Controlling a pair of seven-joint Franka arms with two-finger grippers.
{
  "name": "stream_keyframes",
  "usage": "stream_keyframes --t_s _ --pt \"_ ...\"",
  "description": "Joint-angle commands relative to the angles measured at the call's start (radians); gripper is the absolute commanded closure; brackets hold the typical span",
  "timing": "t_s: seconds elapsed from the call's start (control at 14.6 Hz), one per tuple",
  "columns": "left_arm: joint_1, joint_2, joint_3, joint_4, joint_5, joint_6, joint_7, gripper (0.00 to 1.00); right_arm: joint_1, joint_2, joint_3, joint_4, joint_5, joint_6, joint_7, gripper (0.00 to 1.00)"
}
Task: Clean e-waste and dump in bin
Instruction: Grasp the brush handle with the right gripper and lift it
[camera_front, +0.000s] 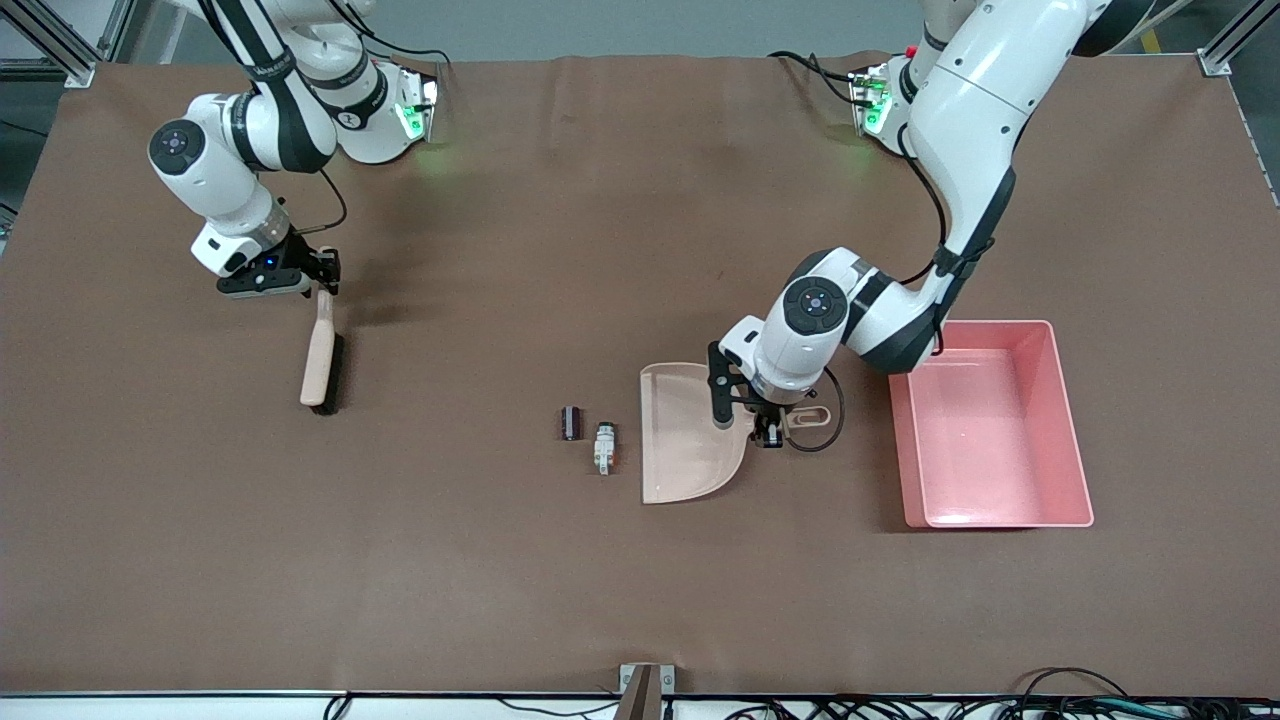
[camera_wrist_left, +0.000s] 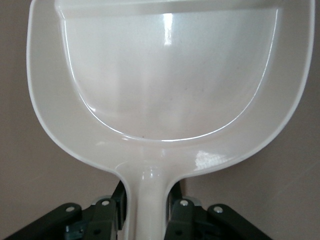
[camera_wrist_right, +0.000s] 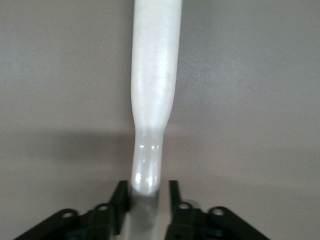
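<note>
The e-waste lies on the brown mat beside the dustpan's mouth: a dark stubby cylinder (camera_front: 571, 422) and a white-grey piece (camera_front: 604, 446). The beige dustpan (camera_front: 690, 440) (camera_wrist_left: 170, 75) lies flat, and my left gripper (camera_front: 768, 432) (camera_wrist_left: 148, 192) is closing around its handle. A beige brush (camera_front: 322, 360) (camera_wrist_right: 152, 100) with dark bristles lies toward the right arm's end. My right gripper (camera_front: 327, 272) (camera_wrist_right: 146, 192) straddles the brush's handle end, one finger touching it and a narrow gap at the other. The pink bin (camera_front: 1070, 430) stands beside the dustpan, toward the left arm's end.
A black cable loop (camera_front: 815, 425) hangs by the left wrist between dustpan and bin. A small bracket (camera_front: 645, 685) sits at the table edge nearest the front camera. Bare mat spreads between brush and e-waste.
</note>
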Motion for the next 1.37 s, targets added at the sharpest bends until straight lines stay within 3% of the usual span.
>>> stream_keyframes --t_s 0.0,0.27,0.89,1.3 --pt "0.007 0.015 -0.003 0.02 0.018 0.007 0.033 0.73 -0.006 -0.046 0.0 -0.084 0.001 0.042 0.025 0.76" --pt "0.007 0.015 -0.001 0.02 0.019 0.007 0.054 0.81 -0.006 -0.046 0.0 -0.083 0.001 0.042 0.025 1.0" --pt "-0.005 0.015 -0.003 0.032 0.019 0.001 0.085 0.85 0.056 -0.067 0.0 -0.019 0.006 -0.048 0.161 1.0" --pt "-0.034 0.015 0.002 0.037 0.016 -0.046 0.031 0.86 0.295 -0.077 -0.002 0.086 0.025 -0.125 0.484 1.0"
